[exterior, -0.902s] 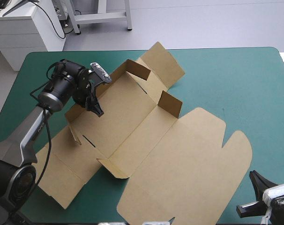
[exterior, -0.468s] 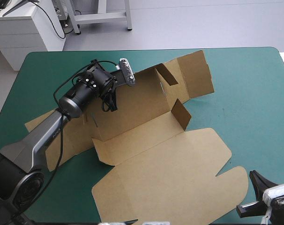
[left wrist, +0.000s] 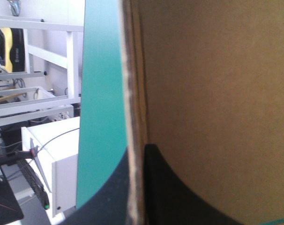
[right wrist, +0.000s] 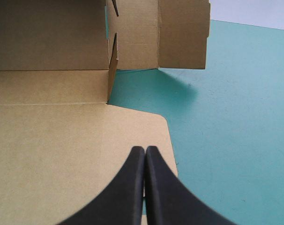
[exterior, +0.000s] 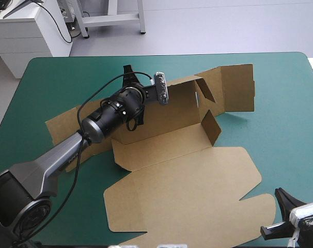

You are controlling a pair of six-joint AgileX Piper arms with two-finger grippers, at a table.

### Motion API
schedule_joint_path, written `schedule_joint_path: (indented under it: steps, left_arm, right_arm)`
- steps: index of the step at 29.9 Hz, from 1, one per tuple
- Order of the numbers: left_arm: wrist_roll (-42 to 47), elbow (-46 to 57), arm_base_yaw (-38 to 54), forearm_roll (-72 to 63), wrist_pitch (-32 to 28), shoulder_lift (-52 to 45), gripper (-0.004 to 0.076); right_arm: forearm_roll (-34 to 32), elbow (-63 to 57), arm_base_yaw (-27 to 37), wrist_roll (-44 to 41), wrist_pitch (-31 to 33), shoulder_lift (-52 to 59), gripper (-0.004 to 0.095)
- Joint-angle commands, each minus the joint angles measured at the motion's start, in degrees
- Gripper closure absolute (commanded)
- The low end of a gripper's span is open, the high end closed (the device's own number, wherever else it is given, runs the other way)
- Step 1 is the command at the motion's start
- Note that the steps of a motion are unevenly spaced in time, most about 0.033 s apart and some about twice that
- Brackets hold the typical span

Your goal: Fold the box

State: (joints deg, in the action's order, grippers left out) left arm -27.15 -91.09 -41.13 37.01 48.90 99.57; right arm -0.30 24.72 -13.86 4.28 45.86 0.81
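Note:
The brown box (exterior: 187,191) lies mid-table with its wide lid flat toward the near edge. Its long rear wall (exterior: 167,111) stands raised, and two small end flaps (exterior: 210,126) are also up. My left gripper (exterior: 136,118) is shut on that wall near its left end. In the left wrist view the board's edge (left wrist: 132,93) runs between the black fingers (left wrist: 138,154). My right gripper (exterior: 283,202) sits shut at the near right corner. In its own view it (right wrist: 145,152) points over the lid's rounded corner (right wrist: 160,122), touching nothing.
Bare teal-green cover (exterior: 285,103) stretches from the box to the table's right edge. A flat side panel of the box (exterior: 68,124) reaches toward the left edge. A white cabinet (exterior: 27,31) stands beyond the far left corner.
My left gripper has swung right and toward the far edge, turning the whole box with it, and the rear wall now stands steeper. The right gripper has not moved.

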Motion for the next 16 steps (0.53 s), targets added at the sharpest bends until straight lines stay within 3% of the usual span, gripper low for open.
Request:
schedule_joint_path:
  steps: [1, 16]
  left_arm:
    - [3.96, 1.94, -2.64, 7.03, -5.97, -4.05, 0.0734]
    - [30.79, 21.53, -6.14, 44.59, -19.67, -13.52, 0.0734]
  right_arm:
    - [-0.9, 1.3, 0.32, 0.29, -4.36, 1.65, 0.0926]
    - [-1.13, 1.3, 0.32, 0.29, -4.36, 1.65, 0.0925]
